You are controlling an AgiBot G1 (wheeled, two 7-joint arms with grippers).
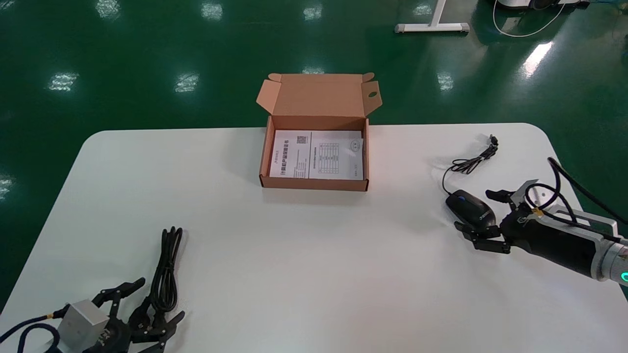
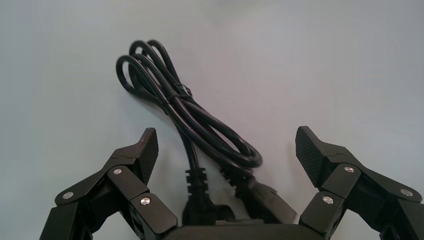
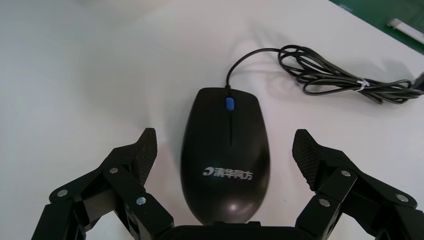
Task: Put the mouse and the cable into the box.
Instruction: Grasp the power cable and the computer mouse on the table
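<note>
A black mouse (image 1: pixel 470 208) (image 3: pixel 226 155) with a blue wheel lies on the white table (image 1: pixel 314 255) at the right, its thin cord bundled (image 1: pixel 473 162) (image 3: pixel 340 80) behind it. My right gripper (image 1: pixel 478 213) (image 3: pixel 225 150) is open, with a finger on each side of the mouse and a gap to each. At the front left a coiled black power cable (image 1: pixel 166 267) (image 2: pixel 200 125) lies flat. My left gripper (image 1: pixel 141 299) (image 2: pixel 226 150) is open around the cable's plug end. An open cardboard box (image 1: pixel 315 184) stands at the back centre.
A printed leaflet (image 1: pixel 318 154) lies flat inside the box, whose lid (image 1: pixel 319 95) stands up behind. The table's far edge runs just behind the box, with green floor beyond. A white stand foot (image 1: pixel 431 27) is on the floor far off.
</note>
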